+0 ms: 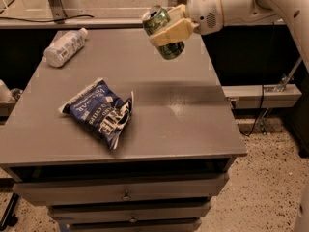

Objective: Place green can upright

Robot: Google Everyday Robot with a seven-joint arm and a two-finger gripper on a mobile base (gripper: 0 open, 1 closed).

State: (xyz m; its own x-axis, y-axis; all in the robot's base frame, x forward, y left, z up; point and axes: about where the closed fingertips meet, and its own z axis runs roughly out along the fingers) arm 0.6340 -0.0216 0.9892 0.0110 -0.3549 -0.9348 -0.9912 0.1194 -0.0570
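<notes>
The green can (162, 31) is held in the air above the far middle of the grey table (183, 115). It tilts, with its silver top rim pointing up and to the left. My gripper (170, 31) reaches in from the upper right on a white arm and is shut on the can, with a cream finger (173, 34) across the can's side. The can's base hangs clear above the tabletop.
A blue chip bag (100, 111) lies at the table's left middle. A white plastic bottle (63, 48) lies on its side at the far left corner. Drawers (125, 195) run under the table's front edge. A metal bracket (277, 88) sits to the right.
</notes>
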